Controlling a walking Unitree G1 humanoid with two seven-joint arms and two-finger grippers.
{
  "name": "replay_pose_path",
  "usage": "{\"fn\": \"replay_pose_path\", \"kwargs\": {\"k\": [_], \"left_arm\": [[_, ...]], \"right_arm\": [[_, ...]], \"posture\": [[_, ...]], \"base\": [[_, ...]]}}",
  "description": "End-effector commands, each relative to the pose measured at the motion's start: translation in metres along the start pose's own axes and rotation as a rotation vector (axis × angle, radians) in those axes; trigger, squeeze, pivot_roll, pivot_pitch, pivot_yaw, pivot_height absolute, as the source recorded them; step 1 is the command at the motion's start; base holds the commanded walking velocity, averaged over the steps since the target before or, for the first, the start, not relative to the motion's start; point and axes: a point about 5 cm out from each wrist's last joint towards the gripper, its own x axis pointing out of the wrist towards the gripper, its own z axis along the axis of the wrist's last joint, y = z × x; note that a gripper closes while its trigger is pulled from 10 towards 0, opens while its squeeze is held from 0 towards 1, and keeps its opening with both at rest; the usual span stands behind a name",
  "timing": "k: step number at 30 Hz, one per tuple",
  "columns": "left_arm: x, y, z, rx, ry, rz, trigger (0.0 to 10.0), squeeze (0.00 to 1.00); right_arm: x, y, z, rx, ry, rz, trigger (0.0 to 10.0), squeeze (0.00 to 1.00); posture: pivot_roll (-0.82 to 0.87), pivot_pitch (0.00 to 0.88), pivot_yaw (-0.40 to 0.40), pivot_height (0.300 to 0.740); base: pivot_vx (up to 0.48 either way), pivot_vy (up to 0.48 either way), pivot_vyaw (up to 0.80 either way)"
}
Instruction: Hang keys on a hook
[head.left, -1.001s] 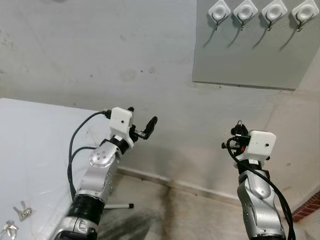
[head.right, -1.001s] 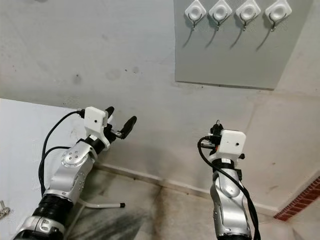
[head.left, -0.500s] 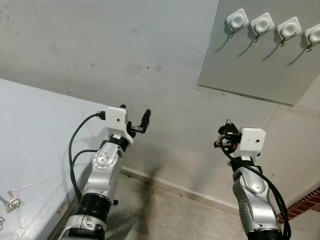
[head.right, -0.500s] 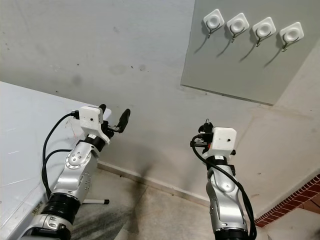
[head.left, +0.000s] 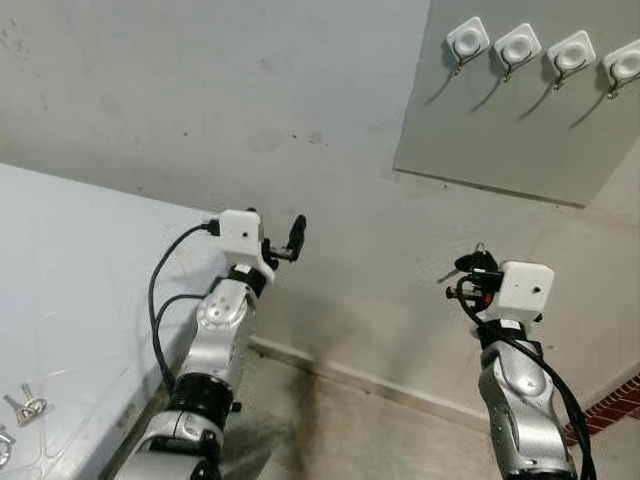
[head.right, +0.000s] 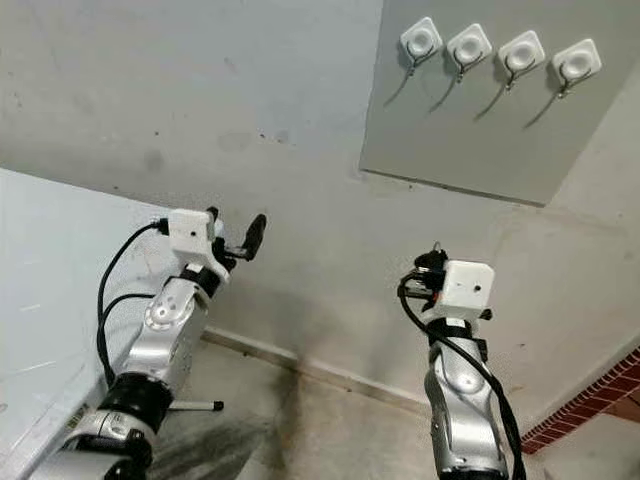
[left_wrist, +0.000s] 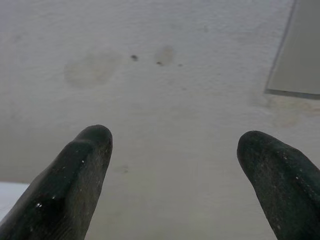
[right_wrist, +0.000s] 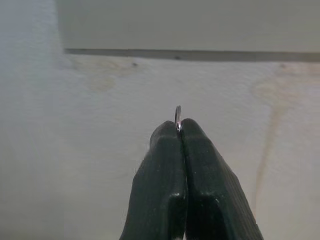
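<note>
Four white hooks (head.left: 517, 45) sit in a row on a grey panel (head.left: 500, 130) high on the wall at the right. My right gripper (head.left: 470, 272) is raised well below the panel, shut on a key ring (right_wrist: 178, 112); a thin metal ring edge pokes out between its fingertips (right_wrist: 167, 137). A bit of key (head.left: 449, 275) sticks out to its left. My left gripper (head.left: 276, 234) is raised at centre left, facing the bare wall. It stands open in the left wrist view (left_wrist: 175, 145), holding nothing.
A white table (head.left: 70, 270) fills the lower left, with loose keys (head.left: 26, 408) near its front edge. Below the wall runs a grey floor (head.left: 330, 430). Red brick (head.left: 620, 400) shows at the lower right corner.
The camera has swung, shifting the whole picture. Both arms keep about the same raised pose. My right gripper stays shut on the key ring, and the left stays open.
</note>
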Motion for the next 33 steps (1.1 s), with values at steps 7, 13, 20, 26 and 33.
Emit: {"fn": "replay_pose_path", "kwargs": {"k": [7,13,20,26,33], "left_arm": [[0.004,-0.004,0.0,0.005,0.007,-0.043,10.0,0.0],[0.005,-0.002,0.0,-0.005,0.005,-0.049,10.0,0.0],[0.001,0.002,-0.001,-0.019,-0.008,-0.031,10.0,0.0],[-0.003,0.007,-0.001,0.042,-0.017,-0.015,10.0,0.0],[-0.006,0.012,-0.001,0.001,-0.02,0.001,10.0,0.0]], "right_arm": [[-0.002,0.002,0.005,0.018,-0.034,-0.036,10.0,0.0],[-0.001,0.009,0.005,0.026,-0.028,-0.005,10.0,0.0],[0.003,0.011,0.006,0.021,-0.024,0.019,10.0,0.0],[0.008,0.015,0.007,0.029,-0.026,0.039,10.0,0.0],[0.009,0.02,0.006,0.031,-0.019,0.06,10.0,0.0]], "posture": [[-0.14,0.017,0.076,0.74],[-0.12,0.014,0.053,0.74],[-0.1,0.008,0.031,0.74],[-0.07,0.004,0.013,0.74],[-0.05,0.002,-0.008,0.74]], "base": [[0.0,0.0,0.0],[0.0,0.0,0.0],[0.0,0.0,0.0],[0.0,0.0,0.0],[0.0,-0.311,0.0]]}}
